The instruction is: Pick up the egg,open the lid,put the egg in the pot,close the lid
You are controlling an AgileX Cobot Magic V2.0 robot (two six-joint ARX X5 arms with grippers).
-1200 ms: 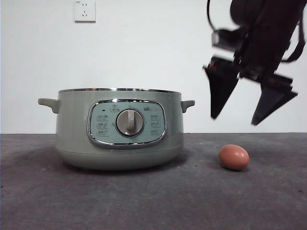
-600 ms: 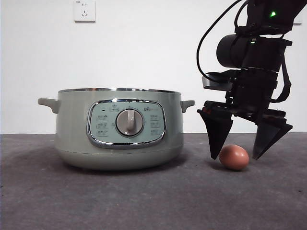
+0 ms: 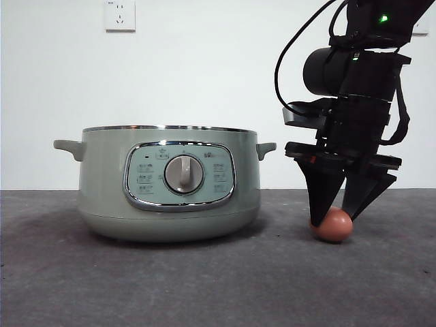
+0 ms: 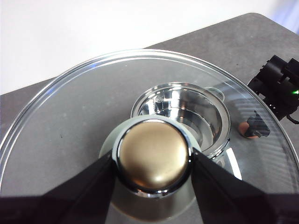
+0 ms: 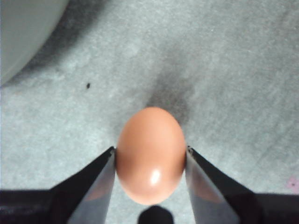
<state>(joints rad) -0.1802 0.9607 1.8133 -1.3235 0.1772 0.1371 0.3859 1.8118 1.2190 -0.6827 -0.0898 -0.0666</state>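
Small brown-orange oval egg (image 3: 332,225) sits on dark grey table (image 3: 204,286), to the right of the large round sage-green pot (image 3: 169,182) in front view, apart from it. Right gripper (image 3: 335,216) is down at table level w/ both black jaws touching the egg's sides, clamped on it; right wrist view shows egg (image 5: 150,154) squeezed between the jaws, right gripper (image 5: 150,156), egg apparently resting on the table (image 5: 224,60) w/ its shadow just beyond. Edge of the pot (image 5: 21,32) visible in a corner of that view.

Left gripper (image 4: 153,161) has jaws closed on the knob (image 4: 153,160) of the round glass lid w/ chrome rim (image 4: 70,116); knob top looks gold/brass, chrome ring around it. Lid is held up in the air above the pot: through the glass, the open shiny pot interior (image 4: 187,114) is seen below. Same view through the glass also catches the other arm's gripper (image 4: 254,127) by the egg (image 4: 245,129).

In front view pot has no lid on, chrome rim bare, dial panel facing camera. White wall socket (image 3: 120,15) on the wall behind.
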